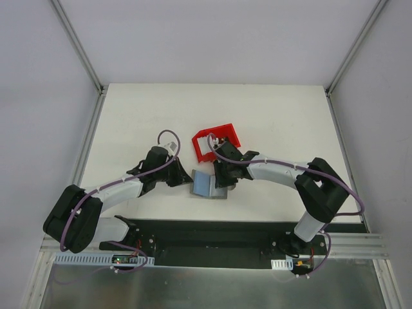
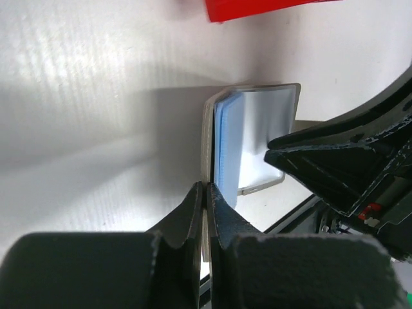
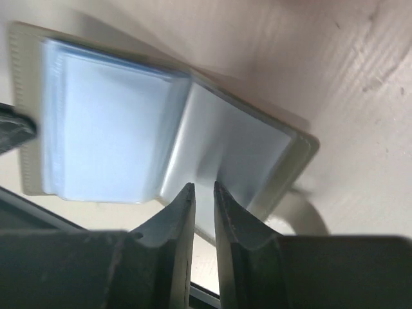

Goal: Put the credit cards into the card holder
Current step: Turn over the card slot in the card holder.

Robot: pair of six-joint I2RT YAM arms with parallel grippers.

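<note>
As left gripper (image 2: 205,188) clamps card holder (image 2: 261,119), right gripper (image 3: 204,188) gapes slightly; touching it.

Card holder (image 3: 164,122): a matt grey-beige cover with a stitched border is shown. The inner sleeves (image 3: 103,135) are made of smooth, translucent pale-blue plastic film, and a soft sheen is seen on them. The table (image 3: 360,77) under the card holder is finished in matt white, faintly ribbed and lightly scuffed. The red bin (image 2: 270,8) beyond the card holder is moulded in glossy plastic. The left gripper (image 2: 205,190) and right gripper (image 3: 204,188) at the card holder are formed of black matt plastic, grainy and rough along the edges.
</note>
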